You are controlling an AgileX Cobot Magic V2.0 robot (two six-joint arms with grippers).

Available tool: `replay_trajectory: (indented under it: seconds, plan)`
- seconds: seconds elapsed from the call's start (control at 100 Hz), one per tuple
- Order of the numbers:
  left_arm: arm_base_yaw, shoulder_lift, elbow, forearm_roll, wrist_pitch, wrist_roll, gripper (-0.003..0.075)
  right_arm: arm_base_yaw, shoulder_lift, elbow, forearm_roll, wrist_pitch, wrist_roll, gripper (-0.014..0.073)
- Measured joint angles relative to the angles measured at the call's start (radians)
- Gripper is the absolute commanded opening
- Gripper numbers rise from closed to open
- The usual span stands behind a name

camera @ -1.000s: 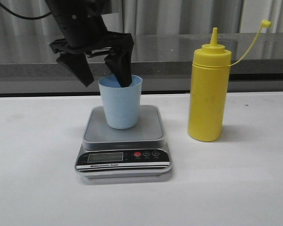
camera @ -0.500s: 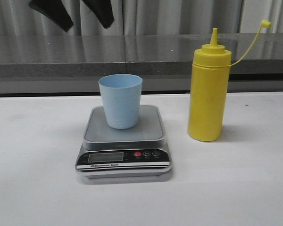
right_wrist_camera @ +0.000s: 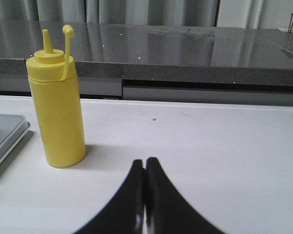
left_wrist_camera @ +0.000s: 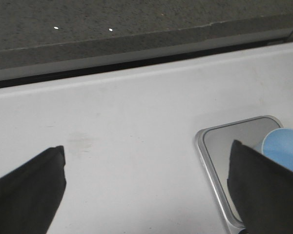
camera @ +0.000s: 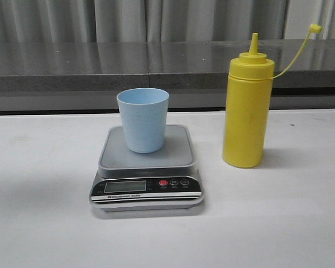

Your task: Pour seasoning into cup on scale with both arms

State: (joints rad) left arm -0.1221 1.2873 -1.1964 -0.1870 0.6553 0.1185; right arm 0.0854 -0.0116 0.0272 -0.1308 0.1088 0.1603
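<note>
While the cup stands upright on the scale: next is the seasoning.
Left gripper: spread wide, empty, above the table.
Right gripper: closed, empty.
Advice: open, grasp mid-body; cap seemingly off.
</note>
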Motion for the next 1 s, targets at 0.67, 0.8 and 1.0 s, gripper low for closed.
replay_trajectory:
  seconds: [0.67,0.8,1.0]
  plan:
    - [0.048,-0.769,0.726,-0.002,-0.319,-0.002,0.0639,0.0,0.0,0.0,0.0,0.0,0.0,-0.0069]
    - [0.048,-0.9,0.797,-0.017,-0.322,-0.003,0.0639,0.0,0.0,0.0,0.0,0.0,0.0,-0.0069]
    - [0.048,-1.076,0.827,-0.037,-0.307,-0.003,0.0639,0.0,0.0,0.0,0.0,0.0,0.0,-0.0069]
